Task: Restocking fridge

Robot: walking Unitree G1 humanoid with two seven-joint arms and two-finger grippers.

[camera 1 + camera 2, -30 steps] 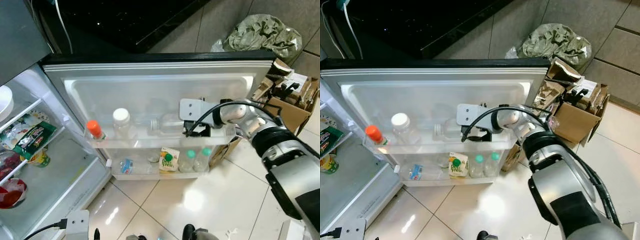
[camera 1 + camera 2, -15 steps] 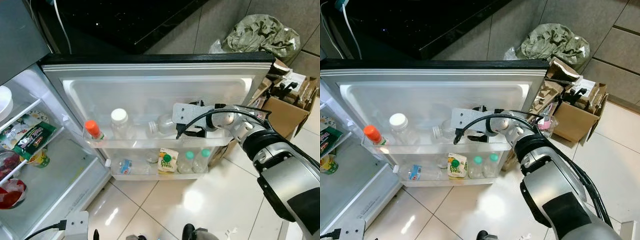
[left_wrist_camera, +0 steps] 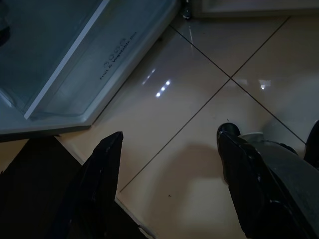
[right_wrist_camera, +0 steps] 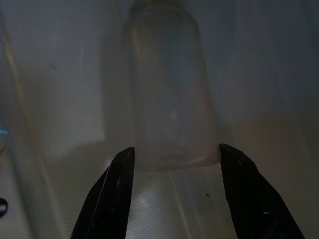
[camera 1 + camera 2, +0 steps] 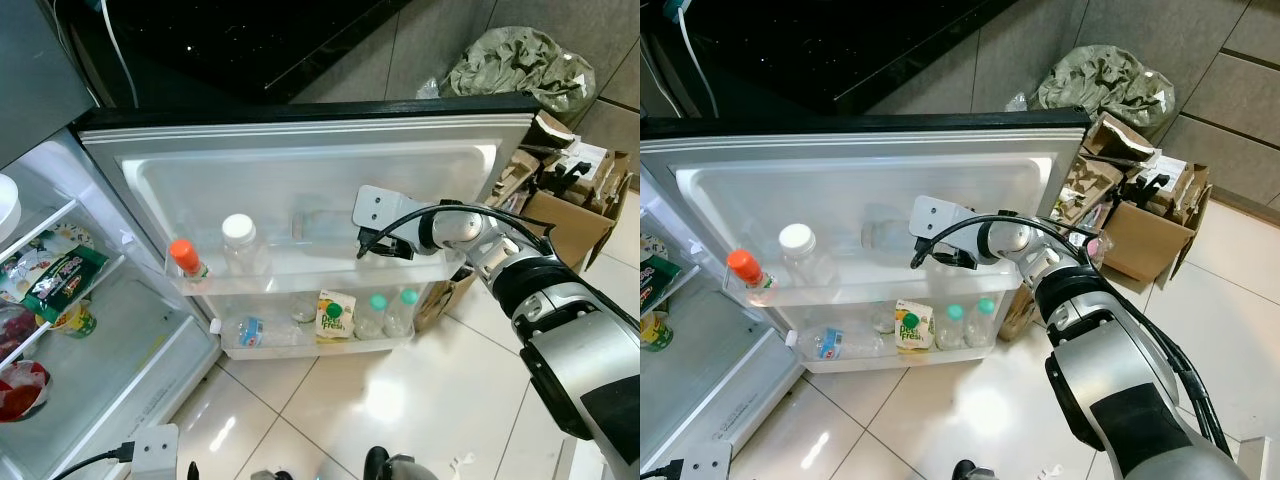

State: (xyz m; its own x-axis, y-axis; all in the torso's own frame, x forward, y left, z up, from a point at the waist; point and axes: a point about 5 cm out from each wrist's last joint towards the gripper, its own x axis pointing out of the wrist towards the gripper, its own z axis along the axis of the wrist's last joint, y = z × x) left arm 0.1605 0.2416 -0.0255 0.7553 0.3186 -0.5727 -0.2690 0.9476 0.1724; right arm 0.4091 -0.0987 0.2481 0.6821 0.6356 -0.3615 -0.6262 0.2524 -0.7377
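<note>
Clear bottle [image 4: 172, 107] blurred, faint on door shelf [image 5: 300, 283]. Right gripper [image 4: 174, 172] fingers clamping its base; left gripper [image 3: 169, 164] spread above floor.

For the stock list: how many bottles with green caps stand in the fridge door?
2. Both stand side by side in the lower door shelf, right of the juice carton: one green-capped bottle, then the other. Others may be hidden behind.

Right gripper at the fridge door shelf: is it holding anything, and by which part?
A clear bottle is held, by its base. The right gripper has its fingers either side of the base of the bottle in the upper door shelf, clamping it.
</note>
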